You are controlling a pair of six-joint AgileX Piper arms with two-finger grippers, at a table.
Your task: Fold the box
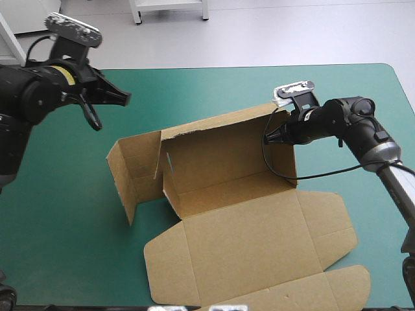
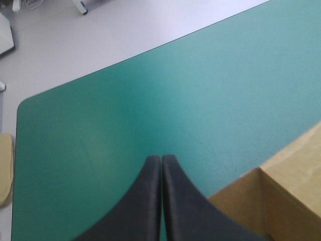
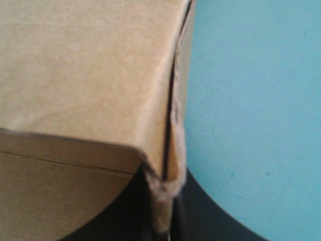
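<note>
My right gripper (image 1: 268,138) pinches right wall of brown cardboard box (image 1: 253,227); left gripper (image 1: 125,98), fingers together, empty, hovers past left flap.

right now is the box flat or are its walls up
Partly up: the box has its far wall and right side raised; near panels lie flat.

text: none readable | labels, numbers, signs: none legible | box (image 1: 246,220): no print seen

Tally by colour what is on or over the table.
Brown: 1, the box
Black: 2, the left tool and the right tool
Total: 3
</note>
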